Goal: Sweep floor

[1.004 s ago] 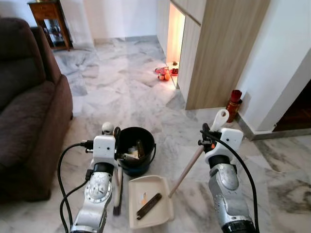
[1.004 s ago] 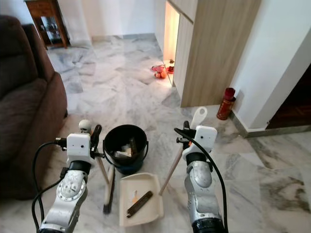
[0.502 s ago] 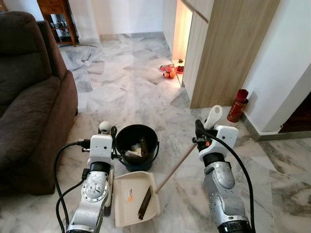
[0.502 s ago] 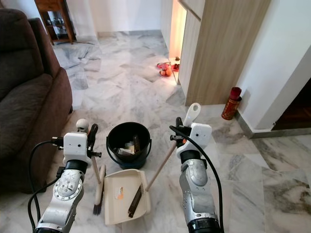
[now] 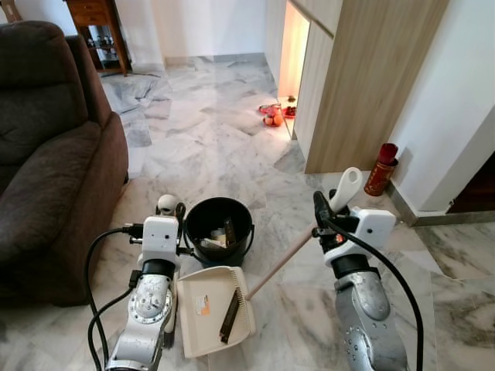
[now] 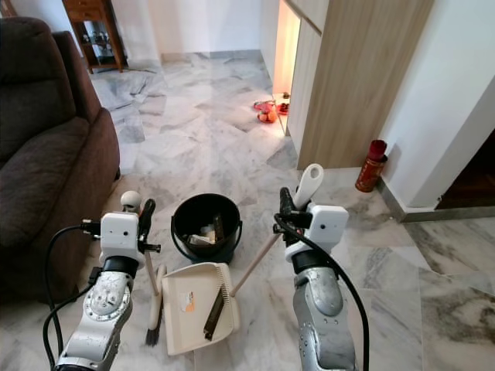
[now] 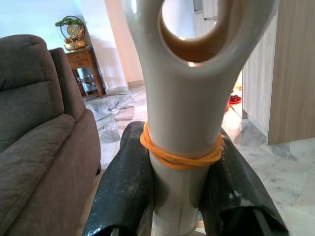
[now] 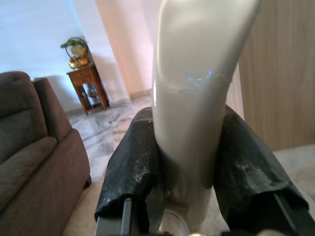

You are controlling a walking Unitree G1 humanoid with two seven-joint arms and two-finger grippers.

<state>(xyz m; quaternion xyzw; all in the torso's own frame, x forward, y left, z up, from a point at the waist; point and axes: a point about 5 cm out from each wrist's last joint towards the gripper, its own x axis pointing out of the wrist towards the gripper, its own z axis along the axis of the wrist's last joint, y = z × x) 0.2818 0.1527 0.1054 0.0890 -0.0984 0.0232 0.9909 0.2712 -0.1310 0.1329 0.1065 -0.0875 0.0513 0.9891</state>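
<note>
My left gripper [image 5: 172,210] is shut on the white handle of a small brush [image 6: 152,290]; an orange band rings that brush handle [image 7: 182,113] between my black fingers [image 7: 123,191]. The brush's bristles rest on the marble floor beside a cream dustpan [image 5: 203,297]. My right gripper [image 5: 328,213] is shut on the dustpan's long handle [image 8: 194,98], which slants down to the pan. A dark stick-like piece [image 5: 230,315] lies in the pan, which has a small orange-and-white sticker on it. Just beyond the pan stands a black bucket [image 5: 219,230] with rubbish in it.
A brown sofa [image 5: 46,170] fills the left side. A wooden cabinet [image 5: 363,85] and a white wall stand to the right, with a red can [image 5: 381,166] at their foot. Small red and orange items [image 5: 271,116] lie by the lit gap. A wooden side table [image 5: 97,27] stands far back.
The dustpan has slid left and turned, ending just in front of the bucket beside the brush. The head view has shifted slightly.
</note>
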